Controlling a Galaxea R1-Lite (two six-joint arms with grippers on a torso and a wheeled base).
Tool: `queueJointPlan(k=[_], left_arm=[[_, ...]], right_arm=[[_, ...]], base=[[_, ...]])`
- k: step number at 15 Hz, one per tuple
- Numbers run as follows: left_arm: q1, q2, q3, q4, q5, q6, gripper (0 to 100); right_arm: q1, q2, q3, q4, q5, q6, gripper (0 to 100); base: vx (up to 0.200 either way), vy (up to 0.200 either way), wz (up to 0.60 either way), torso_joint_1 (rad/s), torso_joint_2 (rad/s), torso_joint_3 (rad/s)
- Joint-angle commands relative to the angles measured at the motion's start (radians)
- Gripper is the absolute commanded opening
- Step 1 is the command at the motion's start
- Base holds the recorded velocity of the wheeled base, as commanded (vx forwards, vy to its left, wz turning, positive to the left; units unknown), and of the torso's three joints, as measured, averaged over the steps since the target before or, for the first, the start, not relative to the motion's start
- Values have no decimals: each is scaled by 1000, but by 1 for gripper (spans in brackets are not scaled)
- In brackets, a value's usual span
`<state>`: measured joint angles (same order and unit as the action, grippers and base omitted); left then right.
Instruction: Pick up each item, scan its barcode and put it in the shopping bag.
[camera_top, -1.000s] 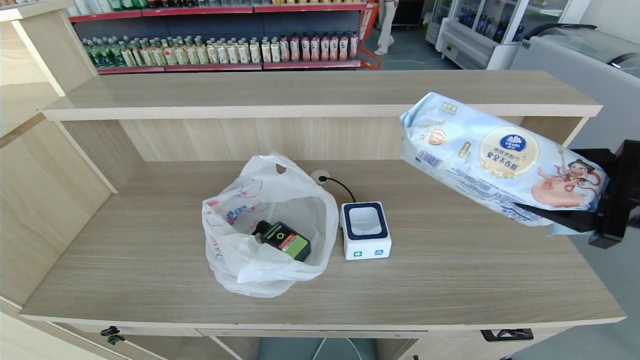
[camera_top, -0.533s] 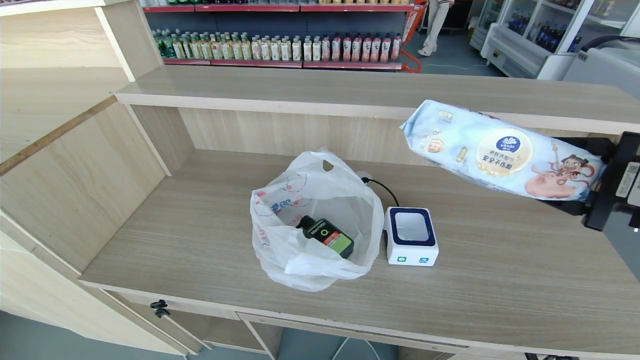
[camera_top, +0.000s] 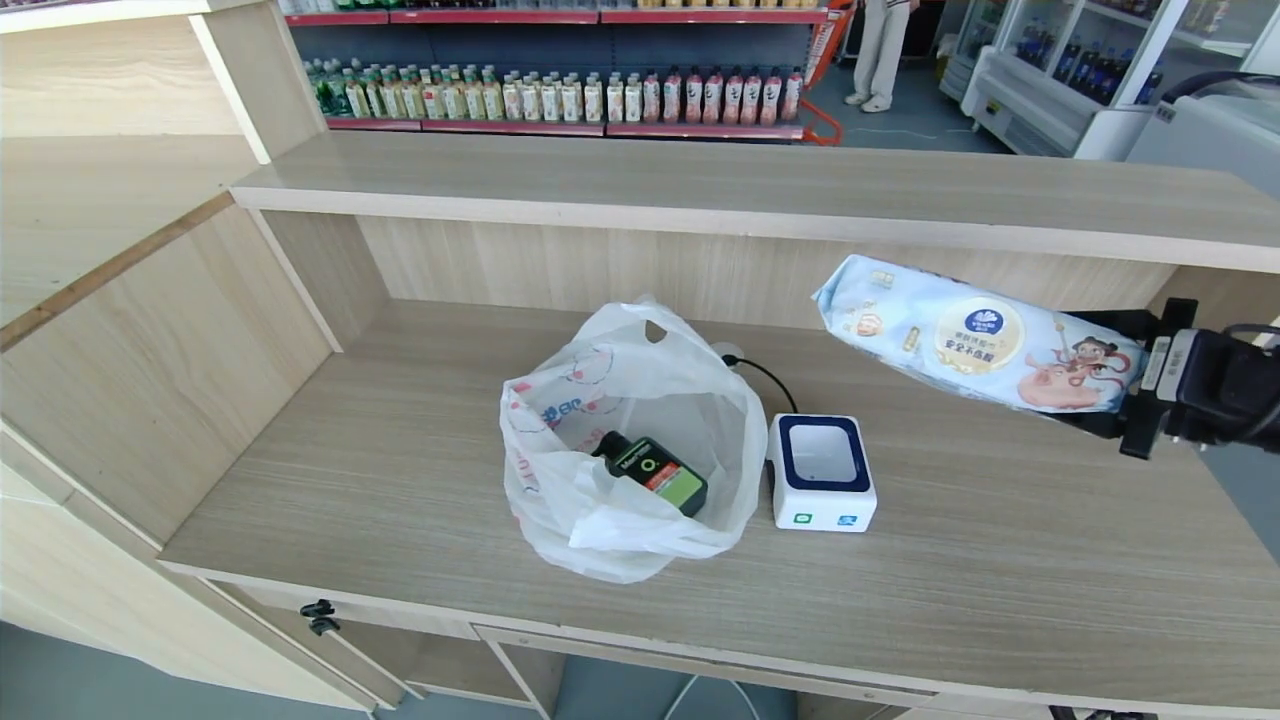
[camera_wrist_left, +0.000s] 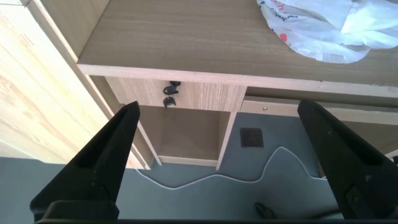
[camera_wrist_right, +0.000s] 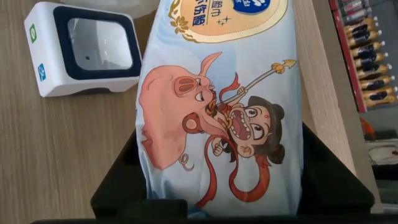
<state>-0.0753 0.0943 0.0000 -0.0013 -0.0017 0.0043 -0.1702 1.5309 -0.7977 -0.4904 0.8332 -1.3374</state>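
My right gripper is shut on one end of a pale blue pack of wipes with a cartoon print. It holds the pack in the air over the counter's right side, behind and to the right of the scanner. The scanner is a white box with a blue-framed window, seen also as the scanner beside the pack of wipes. To its left a white plastic shopping bag stands open with a dark bottle inside. My left gripper hangs open in front of the counter, higher than its front edge.
A raised wooden ledge runs along the back of the counter. A black cable leads from the scanner to the back wall. A side panel closes the left. Drawers with a key sit under the front edge.
The head camera shifted early on. Since then my right gripper has lowered the pack of wipes and moved it farther away. The bag, bottle and scanner stayed put.
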Motion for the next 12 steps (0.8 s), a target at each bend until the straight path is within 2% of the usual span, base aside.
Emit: queueJointPlan(k=[1, 3, 9, 12], left_arm=[[0, 1, 0, 0, 0, 0, 100], [0, 1, 0, 0, 0, 0, 100], [0, 1, 0, 0, 0, 0, 100], [0, 1, 0, 0, 0, 0, 100]], right_arm=[[-2, 31, -28, 32, -3, -5, 0], [-2, 25, -26, 41, -20, -17, 0], [3, 25, 5, 84, -66, -177, 0], [9, 64, 5, 27, -72, -206, 0]], base=[[0, 0, 0, 0, 0, 0], [0, 0, 0, 0, 0, 0], [0, 0, 0, 0, 0, 0], [0, 0, 0, 0, 0, 0]])
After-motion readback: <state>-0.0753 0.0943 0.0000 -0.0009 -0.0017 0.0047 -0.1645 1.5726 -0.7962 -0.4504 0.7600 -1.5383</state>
